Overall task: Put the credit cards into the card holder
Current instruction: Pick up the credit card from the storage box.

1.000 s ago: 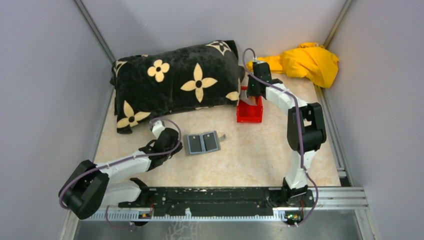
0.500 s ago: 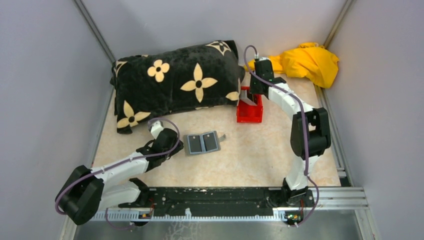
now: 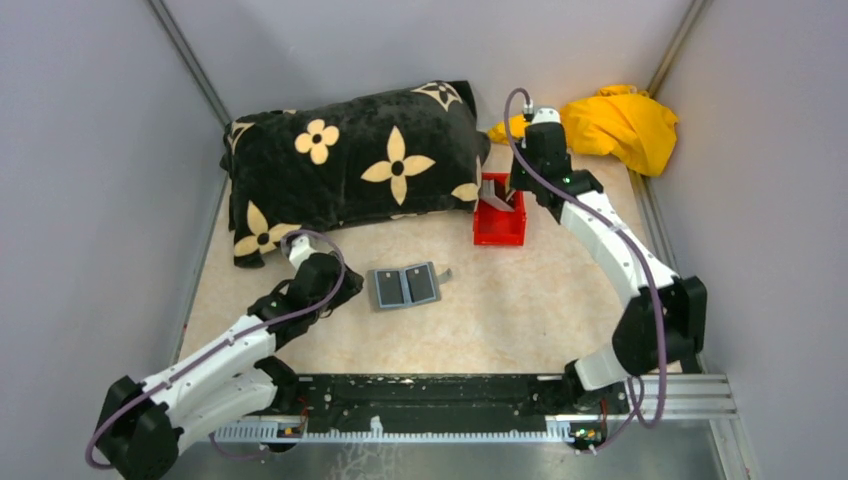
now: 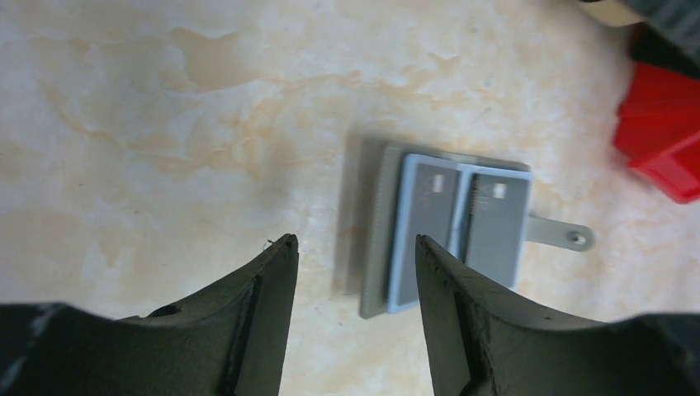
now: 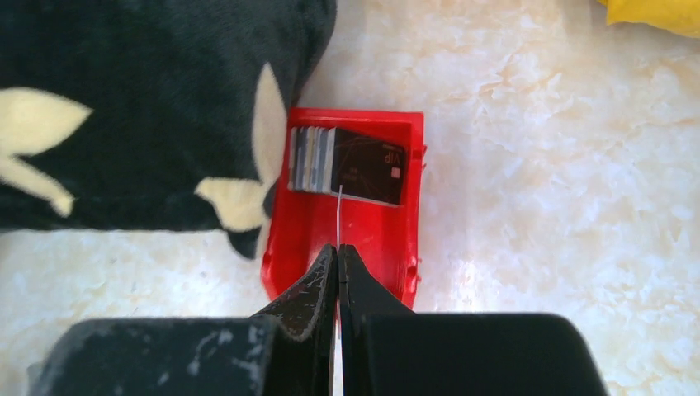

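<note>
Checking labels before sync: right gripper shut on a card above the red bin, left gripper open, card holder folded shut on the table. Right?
No: the card holder lies unfolded, both halves flat, per the left wrist view. The rest holds: right gripper shut on a thin credit card above the red bin; left gripper open.

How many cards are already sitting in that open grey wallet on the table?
2. One card fills the card holder's plain half, the other card the half with the tab. More may be hidden beneath them.
</note>
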{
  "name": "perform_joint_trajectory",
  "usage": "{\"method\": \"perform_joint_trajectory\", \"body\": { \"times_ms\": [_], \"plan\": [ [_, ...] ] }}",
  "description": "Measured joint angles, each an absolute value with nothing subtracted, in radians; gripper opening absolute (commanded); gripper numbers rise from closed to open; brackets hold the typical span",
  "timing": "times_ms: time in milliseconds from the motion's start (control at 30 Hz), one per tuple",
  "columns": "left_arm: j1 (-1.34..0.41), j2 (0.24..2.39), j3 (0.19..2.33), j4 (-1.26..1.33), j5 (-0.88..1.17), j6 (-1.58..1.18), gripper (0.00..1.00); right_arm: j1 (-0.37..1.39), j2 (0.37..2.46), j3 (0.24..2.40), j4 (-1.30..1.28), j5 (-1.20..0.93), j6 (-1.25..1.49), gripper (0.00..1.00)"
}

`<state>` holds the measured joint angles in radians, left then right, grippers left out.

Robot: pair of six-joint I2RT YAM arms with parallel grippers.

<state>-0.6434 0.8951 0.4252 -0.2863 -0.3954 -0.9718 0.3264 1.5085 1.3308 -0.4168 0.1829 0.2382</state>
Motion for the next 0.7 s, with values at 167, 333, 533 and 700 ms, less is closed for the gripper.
{"method": "perform_joint_trajectory", "body": {
  "times_ms": [167,333,533,700],
  "plan": [
    [-0.643,0.824,0.49,-0.321,-0.339,-0.955,0.64,0.38,1.319,1.226,-0.423,0.167,0.251,0.0],
    [-0.643,0.779,0.517,-0.294,-0.246,-0.884,0.66,0.474,1.146,1.122,-0.434,0.085,0.278,0.0],
    [-0.643,0.793,0.544,-0.23,-0.112,-0.741,0.67,0.599,1.053,1.026,-0.439,-0.054,0.307,0.0],
    [-0.643,0.828,0.567,-0.18,0.021,-0.618,0.69,0.63,1.018,0.925,-0.435,-0.182,0.343,0.0]
  ]
}}
